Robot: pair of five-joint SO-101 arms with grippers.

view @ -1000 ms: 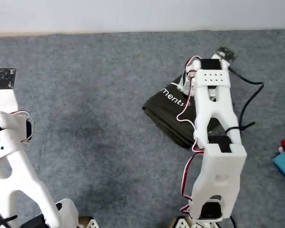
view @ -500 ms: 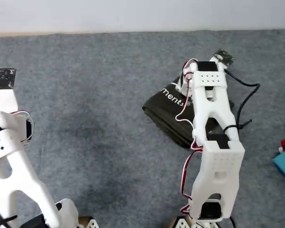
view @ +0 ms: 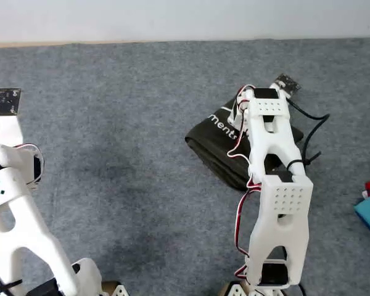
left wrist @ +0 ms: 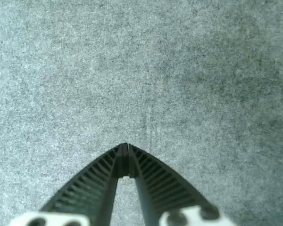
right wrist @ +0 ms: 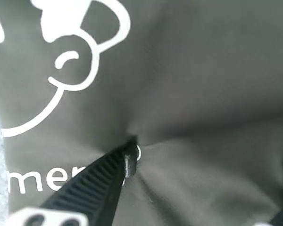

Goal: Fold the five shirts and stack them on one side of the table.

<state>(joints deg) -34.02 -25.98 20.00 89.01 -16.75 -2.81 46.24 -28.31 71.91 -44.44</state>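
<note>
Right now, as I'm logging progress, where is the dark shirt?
In the high view the dark shirt lies right of the centre of the table, beneath the right gripper, which presses into it.

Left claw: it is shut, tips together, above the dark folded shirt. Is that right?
Not quite. The left claw is shut with its tips together, but it is above the bare grey table cover, not the shirt, as the left wrist view shows. In the high view the dark shirt lies under the right arm.
</note>
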